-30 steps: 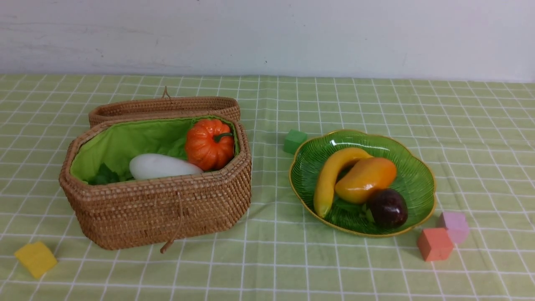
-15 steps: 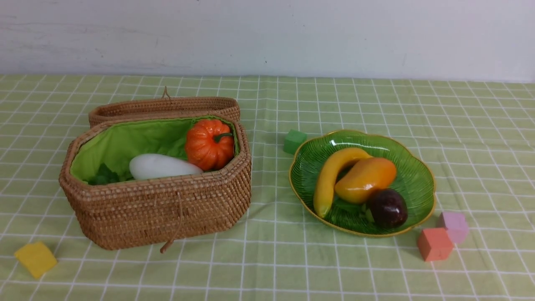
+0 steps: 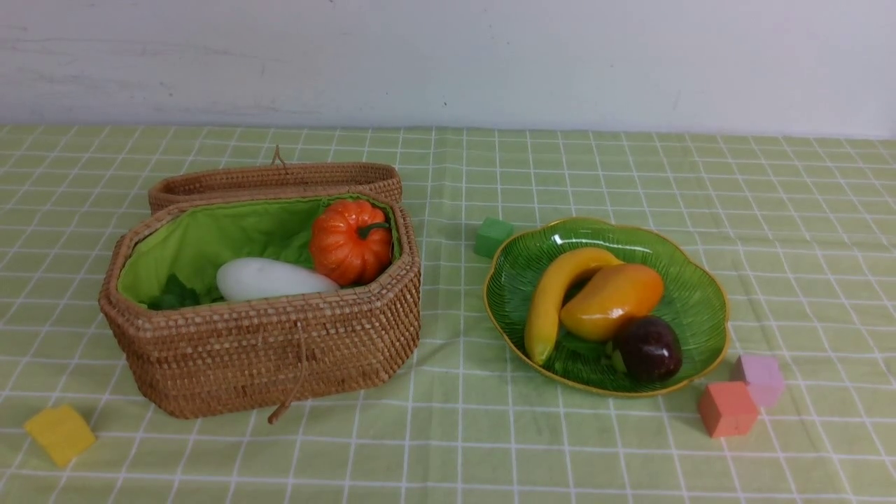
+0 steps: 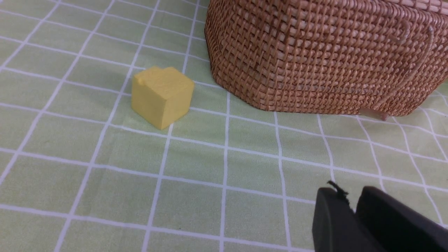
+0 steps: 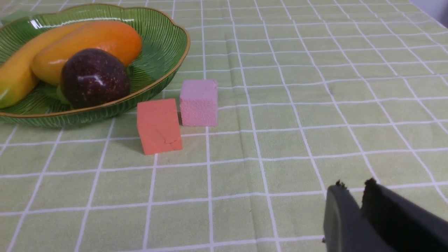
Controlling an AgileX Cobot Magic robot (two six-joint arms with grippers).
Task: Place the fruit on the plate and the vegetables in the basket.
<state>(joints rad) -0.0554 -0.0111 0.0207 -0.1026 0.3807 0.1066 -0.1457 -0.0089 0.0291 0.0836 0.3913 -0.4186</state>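
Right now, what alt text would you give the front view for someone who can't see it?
An open woven basket on the left holds a white radish and an orange pumpkin; a green glass plate on the right holds a banana, a mango and a dark purple fruit. Four small coloured cubes lie on the green checked cloth.

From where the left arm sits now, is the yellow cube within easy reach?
Probably yes. The yellow cube sits alone on bare cloth beside the basket, apart from it, and nothing lies between it and the left gripper, which holds nothing.
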